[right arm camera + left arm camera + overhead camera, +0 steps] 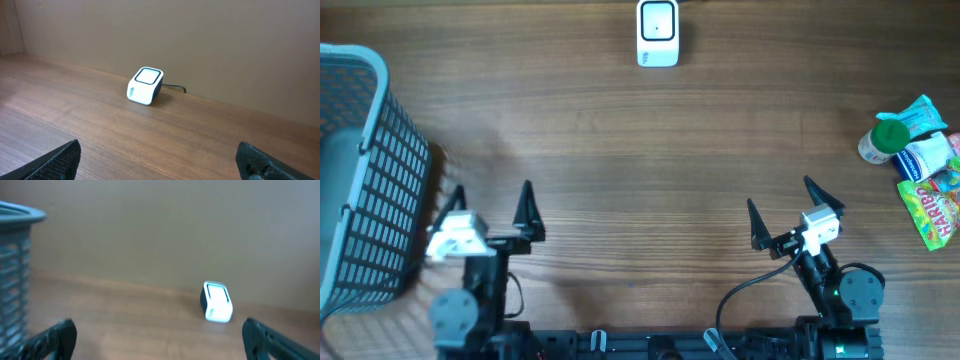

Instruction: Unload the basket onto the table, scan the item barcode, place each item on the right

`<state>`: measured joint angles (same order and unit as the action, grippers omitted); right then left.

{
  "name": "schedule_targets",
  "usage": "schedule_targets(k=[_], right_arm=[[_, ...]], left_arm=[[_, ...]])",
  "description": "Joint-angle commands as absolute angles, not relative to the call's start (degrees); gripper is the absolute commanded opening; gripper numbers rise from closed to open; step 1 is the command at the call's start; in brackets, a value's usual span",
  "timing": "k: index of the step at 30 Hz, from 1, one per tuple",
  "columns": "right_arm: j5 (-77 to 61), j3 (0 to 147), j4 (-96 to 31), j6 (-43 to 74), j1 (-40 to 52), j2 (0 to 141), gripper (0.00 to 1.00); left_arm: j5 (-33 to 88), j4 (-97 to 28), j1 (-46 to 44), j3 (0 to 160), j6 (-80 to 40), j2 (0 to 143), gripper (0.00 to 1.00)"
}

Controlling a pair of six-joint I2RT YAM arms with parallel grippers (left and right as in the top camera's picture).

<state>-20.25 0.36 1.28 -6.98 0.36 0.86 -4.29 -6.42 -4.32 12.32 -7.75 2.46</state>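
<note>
Wood-grain bench, overhead: white scanner at far edge, centre. Grey mesh basket at left edge. Item pile at right edge, including green-capped bottle and Haribo bag. Near front edge, left fingers and right fingers spread apart, empty.

Left wrist: scanner, basket; nothing held.

Right wrist: scanner only; pile out of sight.

Risk: items overlap, so grasp may drag neighbours or crumple bag, hiding barcode from scanner.

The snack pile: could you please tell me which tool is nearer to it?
Right. The right tool stands open left of the snack pile; the left tool is far across, beside the basket.
</note>
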Motion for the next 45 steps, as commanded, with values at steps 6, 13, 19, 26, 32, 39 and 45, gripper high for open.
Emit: schedule_targets(k=[6, 13, 19, 26, 32, 39, 45], right_arm=[[-19.2, 0.3, 1.5, -7.5, 0.7, 0.2, 1.0], [-19.2, 0.3, 1.5, -7.5, 0.7, 0.2, 1.0], [-19.3, 0.3, 1.5, -7.5, 0.7, 0.2, 1.0], [-19.2, 0.3, 1.5, -7.5, 0.7, 0.2, 1.0], [-19.2, 0.3, 1.5, -7.5, 0.7, 0.2, 1.0], [-19.2, 0.3, 1.5, -7.5, 0.7, 0.2, 1.0], [-19.2, 0.3, 1.5, -7.5, 0.7, 0.2, 1.0]], left_arm=[[-7.4, 2.0, -3.8, 2.1, -9.9, 1.2, 1.0], [-9.1, 2.2, -3.8, 0.3, -9.8, 1.1, 1.0], [-8.4, -3.7, -3.8, 0.3, -9.3, 1.0, 1.0], [-7.8, -3.9, -3.3, 0.3, -12.4, 1.0, 1.0], [-6.9, -3.9, -2.9, 0.3, -8.6, 0.2, 1.0], [-5.2, -4.1, -2.7, 0.3, -4.5, 0.2, 1.0], [-4.5, -4.2, -2.7, 0.3, -3.2, 0.2, 1.0]])
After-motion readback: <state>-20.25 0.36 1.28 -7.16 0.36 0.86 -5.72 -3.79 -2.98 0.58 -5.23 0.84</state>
